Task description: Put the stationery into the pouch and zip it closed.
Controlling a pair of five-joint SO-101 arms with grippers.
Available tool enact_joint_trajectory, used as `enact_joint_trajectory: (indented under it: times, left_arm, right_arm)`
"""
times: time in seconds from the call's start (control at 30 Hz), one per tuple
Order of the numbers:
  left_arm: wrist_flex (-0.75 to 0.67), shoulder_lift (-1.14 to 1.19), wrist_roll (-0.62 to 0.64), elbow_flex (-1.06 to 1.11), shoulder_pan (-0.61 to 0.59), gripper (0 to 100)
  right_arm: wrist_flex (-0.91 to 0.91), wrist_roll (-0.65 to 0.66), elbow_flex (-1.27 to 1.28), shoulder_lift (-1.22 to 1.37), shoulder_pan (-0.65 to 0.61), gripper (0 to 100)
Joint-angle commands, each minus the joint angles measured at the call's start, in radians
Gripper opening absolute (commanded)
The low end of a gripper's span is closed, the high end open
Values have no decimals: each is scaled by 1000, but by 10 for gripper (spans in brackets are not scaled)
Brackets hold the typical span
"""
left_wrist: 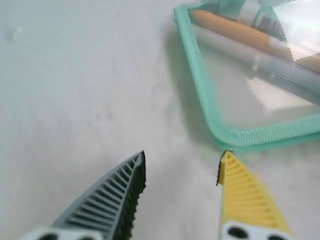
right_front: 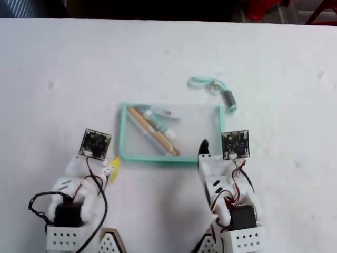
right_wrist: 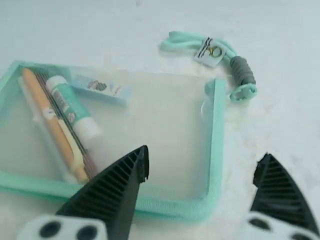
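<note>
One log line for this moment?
stationery inside pouch | left claw open, by pouch corner | right claw open, over pouch edge

Likely a robotics lab bench: a plain white tabletop (right_front: 168,63) bears two small white plastic arms (right_front: 71,203) with exposed black circuit boards (right_front: 235,144) and loose red and black wires (right_front: 237,179).
</note>
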Motion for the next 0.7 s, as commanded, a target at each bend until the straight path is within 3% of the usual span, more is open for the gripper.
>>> enact_joint_trajectory:
  times: [0.0, 0.17, 0.37, 0.67]
  left_arm:
    - [72, -12, 12, -3, -8, 249]
    - [112, -12, 41, -2, -10, 248]
    - [199, -10, 147, -3, -4, 248]
    - [201, -10, 153, -2, -7, 248]
  right_arm:
    - [82, 5, 8, -5, -1, 324]
    - [197, 5, 8, -5, 5, 324]
    - [211, 11, 8, -4, 62, 324]
    - [407, 11, 8, -5, 62, 324]
